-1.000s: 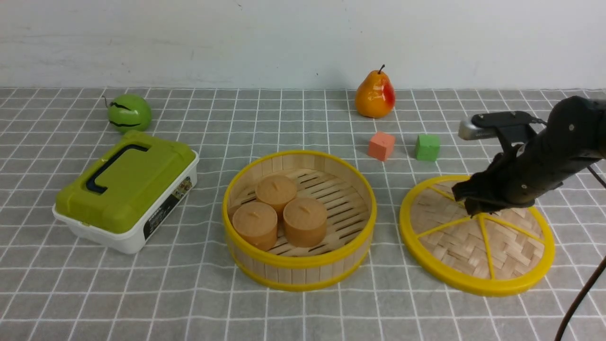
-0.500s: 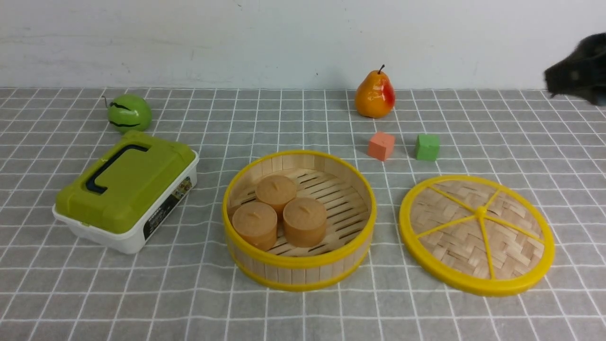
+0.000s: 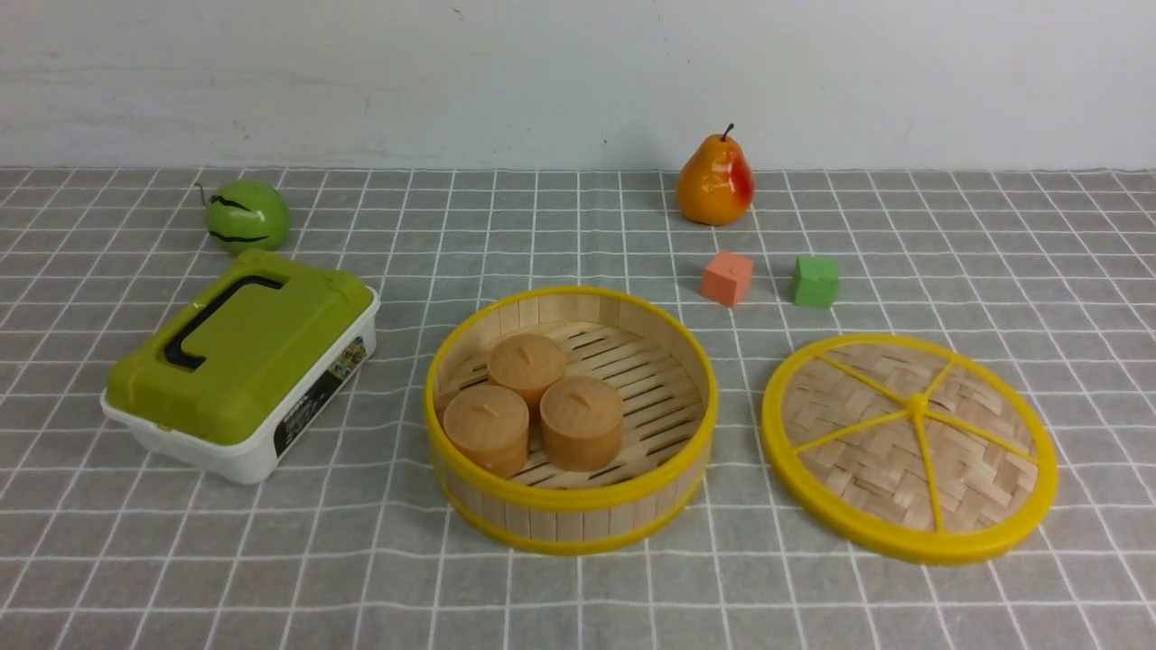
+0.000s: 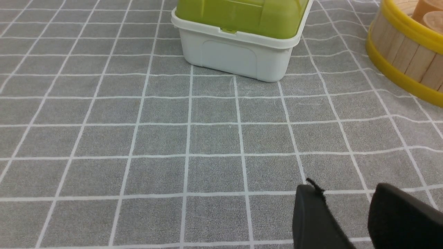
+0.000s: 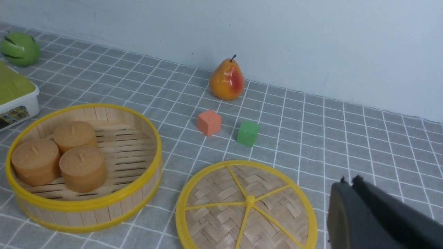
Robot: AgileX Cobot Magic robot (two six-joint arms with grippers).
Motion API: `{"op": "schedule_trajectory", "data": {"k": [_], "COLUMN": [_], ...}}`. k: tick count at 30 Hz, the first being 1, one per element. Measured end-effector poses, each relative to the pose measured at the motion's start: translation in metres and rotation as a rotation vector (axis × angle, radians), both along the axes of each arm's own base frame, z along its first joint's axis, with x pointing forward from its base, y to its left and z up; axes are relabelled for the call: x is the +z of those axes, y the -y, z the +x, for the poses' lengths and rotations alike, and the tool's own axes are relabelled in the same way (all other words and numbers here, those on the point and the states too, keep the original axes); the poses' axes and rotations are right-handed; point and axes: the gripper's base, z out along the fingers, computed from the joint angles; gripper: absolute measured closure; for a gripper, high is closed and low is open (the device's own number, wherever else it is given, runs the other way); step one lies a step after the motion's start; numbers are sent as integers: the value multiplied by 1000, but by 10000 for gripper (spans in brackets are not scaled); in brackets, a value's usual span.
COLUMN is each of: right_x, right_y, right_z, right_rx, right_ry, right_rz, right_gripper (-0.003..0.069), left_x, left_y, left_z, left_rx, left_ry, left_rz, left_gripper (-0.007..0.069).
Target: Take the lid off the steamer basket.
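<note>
Lid (image 3: 908, 447) is lying flat on the checked cloth (image 3: 578, 596) just beside the steamer basket (image 3: 572, 420), apart from it, leaving three brown cakes (image 3: 533, 406) showing inside. Right gripper (image 5: 347, 185) is hanging clenched and empty high above the table, well clear of the lid. Left gripper (image 4: 346, 207) is hovering over bare cloth near the green-topped box (image 4: 238, 34), its jaws standing slightly parted and holding nothing. Little seems left to go wrong; a careless sweep of the right arm could be nudging the lid against the green cube (image 3: 815, 280).
</note>
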Motion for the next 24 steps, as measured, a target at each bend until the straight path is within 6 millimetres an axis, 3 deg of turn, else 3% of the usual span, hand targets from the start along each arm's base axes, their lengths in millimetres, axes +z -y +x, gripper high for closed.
{"op": "schedule_trajectory", "data": {"k": [5, 15, 24], "right_x": [-5, -10, -39], "right_y": [1, 1, 5], "right_z": [-9, -10, -8], "right_rx": [2, 2, -29], "right_ry": [9, -31, -36], "right_rz": [1, -17, -69], "right_gripper": [680, 679, 669], "left_x": [0, 0, 0], "left_y": [0, 0, 0], "left_z": [0, 0, 0], "left_rx": [0, 0, 0], "left_ry": [0, 0, 0], "left_rz": [0, 0, 0], "left_gripper": [386, 386, 386]}}
